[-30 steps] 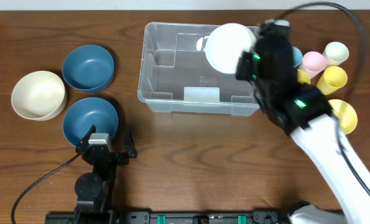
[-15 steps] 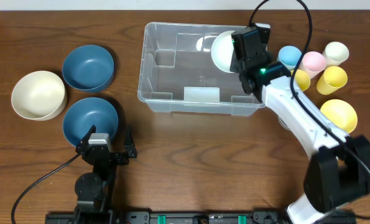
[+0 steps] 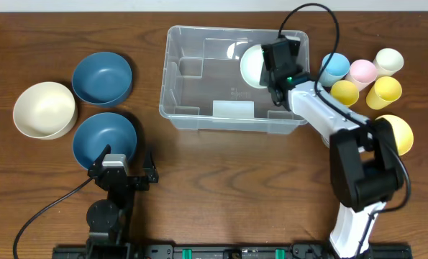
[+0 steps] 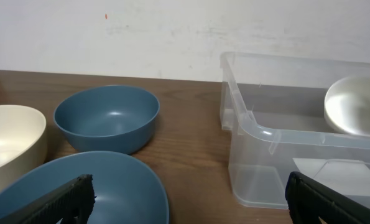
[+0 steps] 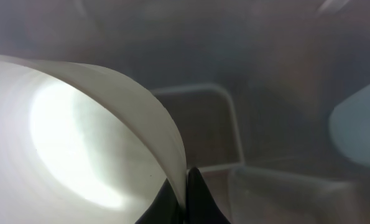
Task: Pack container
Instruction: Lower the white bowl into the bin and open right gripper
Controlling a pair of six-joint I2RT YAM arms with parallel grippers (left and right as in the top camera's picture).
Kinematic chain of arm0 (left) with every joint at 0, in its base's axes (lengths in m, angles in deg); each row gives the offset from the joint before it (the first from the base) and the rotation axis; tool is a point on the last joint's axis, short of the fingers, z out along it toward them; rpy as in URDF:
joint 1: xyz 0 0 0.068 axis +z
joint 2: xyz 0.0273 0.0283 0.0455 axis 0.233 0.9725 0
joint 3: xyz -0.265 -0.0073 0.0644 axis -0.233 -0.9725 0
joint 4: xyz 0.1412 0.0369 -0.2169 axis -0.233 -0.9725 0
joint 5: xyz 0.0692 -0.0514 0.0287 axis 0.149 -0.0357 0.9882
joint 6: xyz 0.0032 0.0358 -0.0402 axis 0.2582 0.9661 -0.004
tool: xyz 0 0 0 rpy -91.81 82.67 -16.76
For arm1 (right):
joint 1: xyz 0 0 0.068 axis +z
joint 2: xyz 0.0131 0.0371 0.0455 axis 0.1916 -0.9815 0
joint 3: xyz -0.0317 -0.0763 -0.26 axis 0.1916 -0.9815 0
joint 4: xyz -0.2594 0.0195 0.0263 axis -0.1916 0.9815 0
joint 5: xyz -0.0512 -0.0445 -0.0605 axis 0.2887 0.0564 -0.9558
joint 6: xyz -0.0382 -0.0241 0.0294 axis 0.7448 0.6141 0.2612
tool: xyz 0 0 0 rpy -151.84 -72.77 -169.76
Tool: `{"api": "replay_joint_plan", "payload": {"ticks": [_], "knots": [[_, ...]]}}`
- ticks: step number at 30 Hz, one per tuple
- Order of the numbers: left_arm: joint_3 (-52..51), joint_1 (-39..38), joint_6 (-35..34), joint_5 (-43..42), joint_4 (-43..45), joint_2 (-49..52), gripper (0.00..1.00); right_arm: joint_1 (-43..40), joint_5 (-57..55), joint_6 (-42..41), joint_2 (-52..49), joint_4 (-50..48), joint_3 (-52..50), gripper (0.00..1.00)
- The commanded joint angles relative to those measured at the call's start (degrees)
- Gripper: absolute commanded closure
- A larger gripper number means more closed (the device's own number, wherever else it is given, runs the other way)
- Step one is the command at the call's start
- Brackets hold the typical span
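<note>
The clear plastic container [image 3: 199,115] stands at the table's back centre; it also shows in the left wrist view [image 4: 259,134]. My right gripper [image 3: 277,63] is shut on the rim of a white bowl [image 3: 252,65], held tilted inside the container's right end. In the right wrist view the fingers [image 5: 186,198] pinch the white bowl's rim [image 5: 79,143], with the container floor behind. My left gripper [image 3: 125,164] is open and empty, raised at the front left, well above a blue bowl [image 3: 102,137]. One fingertip is over the blue bowl [image 4: 85,186], the other to the right of it.
A second blue bowl [image 3: 102,75] and a cream bowl [image 3: 44,109] sit at the left. Blue [image 3: 336,66], pink [image 3: 362,72], cream [image 3: 389,61] and yellow cups [image 3: 385,92] and a yellow bowl [image 3: 396,132] stand right of the container.
My right gripper has carried the white bowl down from above the container's back right rim into the container's right end. The left arm has not moved.
</note>
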Motion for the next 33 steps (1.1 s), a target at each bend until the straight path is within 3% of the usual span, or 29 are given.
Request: {"api": "replay_joint_plan", "payload": {"ticks": [1, 6, 10, 13, 20, 26, 33], "knots": [[-1.1, 0.3, -0.3, 0.5, -2.1, -0.3, 0.02, -0.1, -0.3, 0.3, -1.9, -0.4, 0.2, 0.99], [-1.1, 0.3, -0.3, 0.5, -2.1, -0.3, 0.02, -0.1, -0.4, 0.3, -2.5, -0.6, 0.2, 0.98], [-1.1, 0.3, -0.3, 0.5, -2.1, -0.3, 0.02, -0.1, -0.4, 0.6, -2.5, -0.7, 0.2, 0.73], [-1.1, 0.3, -0.3, 0.5, -2.1, -0.3, 0.02, 0.2, -0.4, 1.5, -2.4, -0.4, 0.2, 0.62], [-1.1, 0.3, -0.3, 0.5, -2.1, -0.3, 0.02, 1.5, -0.4, 3.1, 0.0, 0.3, 0.8, 0.57], [-1.1, 0.3, -0.3, 0.5, -2.1, -0.3, 0.02, 3.1, 1.0, 4.0, 7.7, 5.7, 3.8, 0.51], [-1.1, 0.3, -0.3, 0.5, -2.1, -0.3, 0.02, 3.3, 6.7, 1.6, 22.2, 19.3, 8.8, 0.26]]}}
